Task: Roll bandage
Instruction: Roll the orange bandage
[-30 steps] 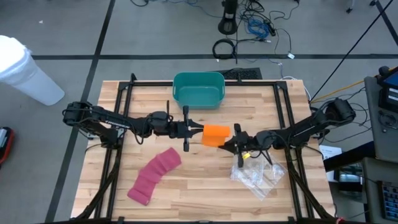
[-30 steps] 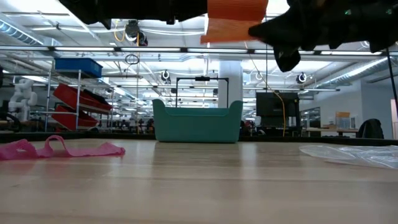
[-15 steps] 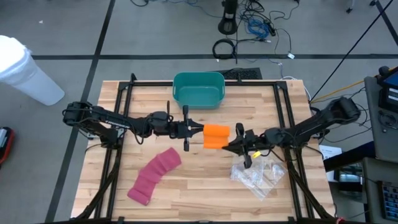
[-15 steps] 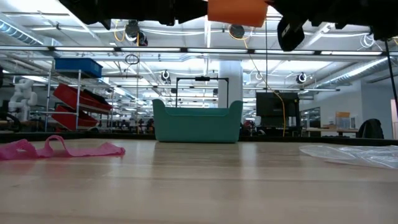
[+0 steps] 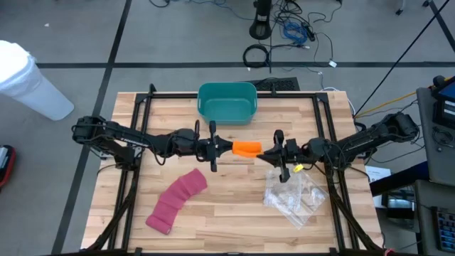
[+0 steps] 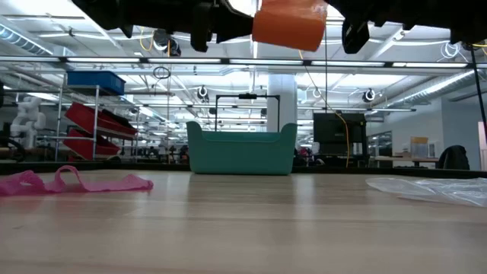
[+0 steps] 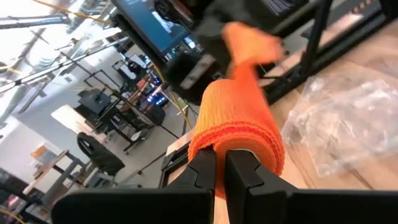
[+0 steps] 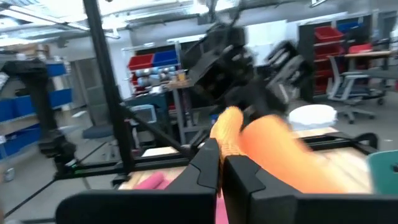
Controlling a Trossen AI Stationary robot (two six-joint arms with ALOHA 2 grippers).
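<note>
Spanning: orange bandage hangs in the air between the two grippers, above the middle of the table, just near of the teal bin.
Long axis: bandage runs left to right, in line with both arms; from above it shows as a short narrow band.
Left gripper: fingers pinched on the bandage's left end; in its wrist view the cloth curls over the closed fingertips as a partly wound roll.
Right gripper: jaws closed, at the bandage's right end; its wrist view shows orange cloth just past the fingertips, but blur hides the contact, so a grip there is likely rather than plain.
Nearer arm: neither; each sits at one end, the roll bunched toward the left gripper.
Coming move: as I judge it, the right gripper opens to let go of its end, then the left gripper opens too.
Others: pink bandage lies unrolled near-left; clear plastic bag near-right; both apart from the grippers.
</note>
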